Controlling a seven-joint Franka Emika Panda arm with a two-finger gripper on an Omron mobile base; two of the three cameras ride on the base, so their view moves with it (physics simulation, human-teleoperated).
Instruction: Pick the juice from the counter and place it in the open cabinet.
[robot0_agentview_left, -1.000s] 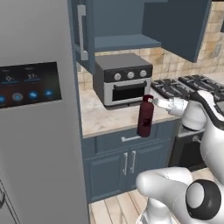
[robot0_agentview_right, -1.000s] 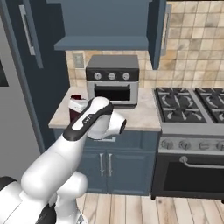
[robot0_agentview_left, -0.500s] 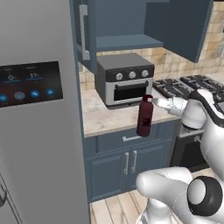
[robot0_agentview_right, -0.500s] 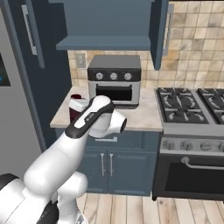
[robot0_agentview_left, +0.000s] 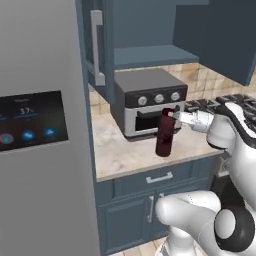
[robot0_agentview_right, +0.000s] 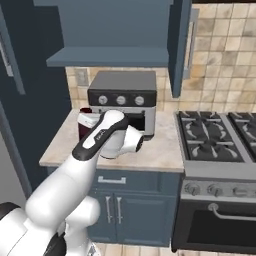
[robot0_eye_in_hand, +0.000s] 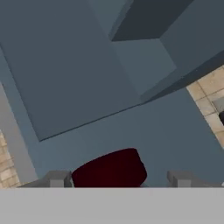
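Observation:
The juice (robot0_agentview_left: 165, 132), a slim dark maroon bottle, stands upright in front of the toaster oven, with my gripper (robot0_agentview_left: 173, 114) shut on its neck from the right. Its base is at or just above the marbled top; I cannot tell if it touches. From the right base view the juice (robot0_agentview_right: 83, 124) peeks out behind my hand. In the hand view its dark-red cap (robot0_eye_in_hand: 109, 169) sits between my fingertips (robot0_eye_in_hand: 57, 179). The open cabinet (robot0_agentview_left: 150, 55) hangs above, its shelf bare and its door (robot0_agentview_left: 97, 45) swung left. The counter is in view.
A grey toaster oven (robot0_agentview_left: 150, 100) stands on a narrow marbled top (robot0_agentview_left: 120, 155) right behind the bottle. A tall fridge (robot0_agentview_left: 35, 130) flanks the left. A gas stove (robot0_agentview_right: 215, 140) lies to the right. A second cabinet door (robot0_agentview_right: 179, 45) hangs open on the right.
The whole picture has shifted slightly down, so the camera has moved a little. The bottle stays held in the gripper in front of the toaster oven.

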